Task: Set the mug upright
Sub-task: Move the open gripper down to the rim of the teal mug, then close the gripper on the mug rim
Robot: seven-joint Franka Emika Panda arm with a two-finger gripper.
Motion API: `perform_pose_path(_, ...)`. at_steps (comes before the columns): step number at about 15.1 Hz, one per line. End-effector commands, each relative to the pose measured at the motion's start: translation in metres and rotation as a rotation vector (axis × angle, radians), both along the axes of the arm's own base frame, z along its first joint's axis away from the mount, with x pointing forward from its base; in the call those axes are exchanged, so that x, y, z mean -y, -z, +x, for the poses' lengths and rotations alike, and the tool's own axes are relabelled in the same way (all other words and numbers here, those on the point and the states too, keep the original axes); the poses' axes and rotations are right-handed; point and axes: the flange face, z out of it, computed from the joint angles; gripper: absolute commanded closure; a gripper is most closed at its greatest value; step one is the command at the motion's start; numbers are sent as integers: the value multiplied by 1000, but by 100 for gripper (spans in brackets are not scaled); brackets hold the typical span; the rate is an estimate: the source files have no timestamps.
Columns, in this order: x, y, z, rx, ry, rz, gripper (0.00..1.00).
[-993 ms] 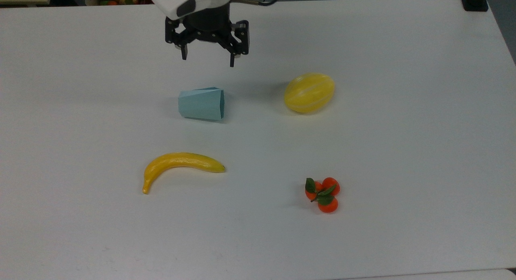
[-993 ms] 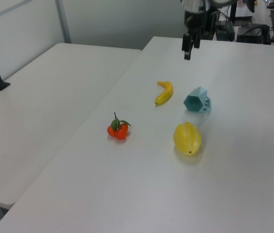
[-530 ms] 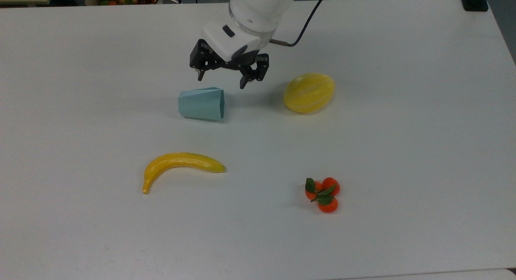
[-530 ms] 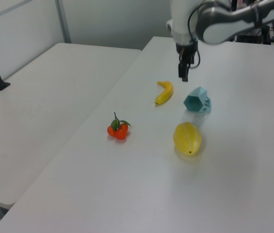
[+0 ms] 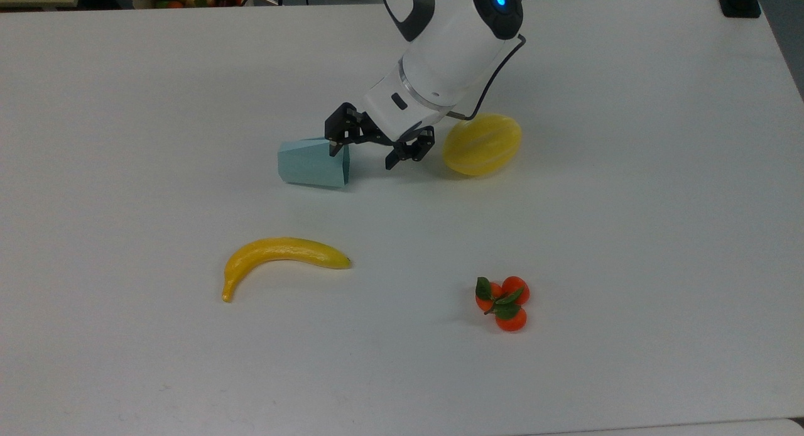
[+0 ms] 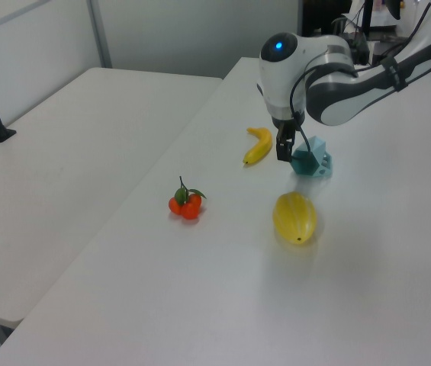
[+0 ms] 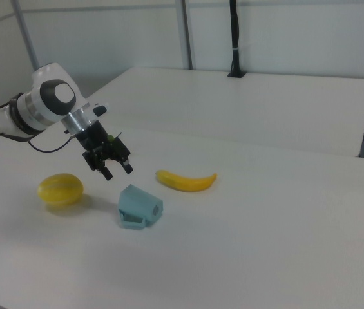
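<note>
The pale teal faceted mug (image 5: 313, 163) lies on its side, rim toward three o'clock in the top view, directly beside the black gripper (image 5: 366, 156), jaws spread.

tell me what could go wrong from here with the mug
1. The mug lies on its side with the open gripper near its rim end; a finger coming down on a slanted facet could push it away rather than grip it.
2. The melon sits close beside the arm in the top view, so a swing to tip the mug upright might knock it rolling.
3. The mug's base is narrower than its rim, so it may topple if released tilted.
</note>
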Motion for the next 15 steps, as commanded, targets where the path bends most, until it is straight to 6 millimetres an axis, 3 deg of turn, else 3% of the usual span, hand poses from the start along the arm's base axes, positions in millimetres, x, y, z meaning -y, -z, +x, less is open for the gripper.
perform_pose_path(1, -10, 13, -13, 3, -11, -16, 0)
perform_pose_path(9, 0, 25, -17, 16, -24, -107, 14)
perform_pose_path(12, 1, 26, -18, 12, -24, -110, 26)
perform_pose_path(15, 7, 32, -21, -2, -30, -138, 27)
